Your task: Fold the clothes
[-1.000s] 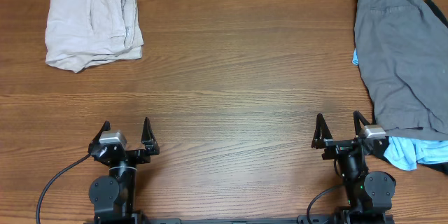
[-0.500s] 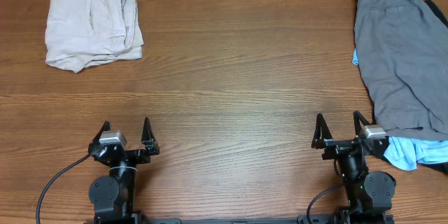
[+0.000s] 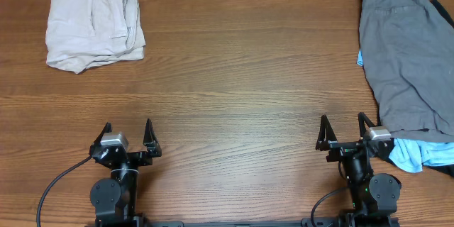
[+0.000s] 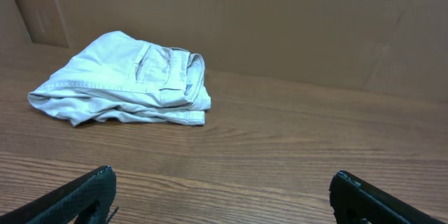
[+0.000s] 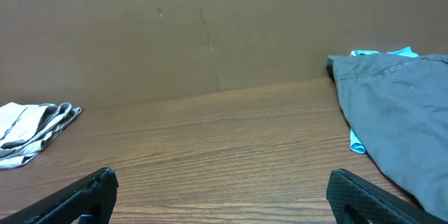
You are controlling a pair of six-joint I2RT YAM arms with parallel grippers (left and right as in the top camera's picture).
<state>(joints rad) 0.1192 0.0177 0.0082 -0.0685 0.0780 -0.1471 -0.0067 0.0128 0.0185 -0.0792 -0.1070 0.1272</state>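
Note:
A folded beige garment (image 3: 93, 27) lies at the far left of the table; it also shows in the left wrist view (image 4: 126, 80) and at the left edge of the right wrist view (image 5: 31, 131). A pile of unfolded clothes lies at the right edge: a grey garment (image 3: 406, 57) on top of a light blue one (image 3: 411, 157) and a dark one. The grey garment also shows in the right wrist view (image 5: 402, 112). My left gripper (image 3: 128, 136) is open and empty near the front edge. My right gripper (image 3: 345, 133) is open and empty, just left of the pile's near end.
A brown cardboard wall (image 4: 280, 21) stands behind the wooden table (image 3: 241, 85).

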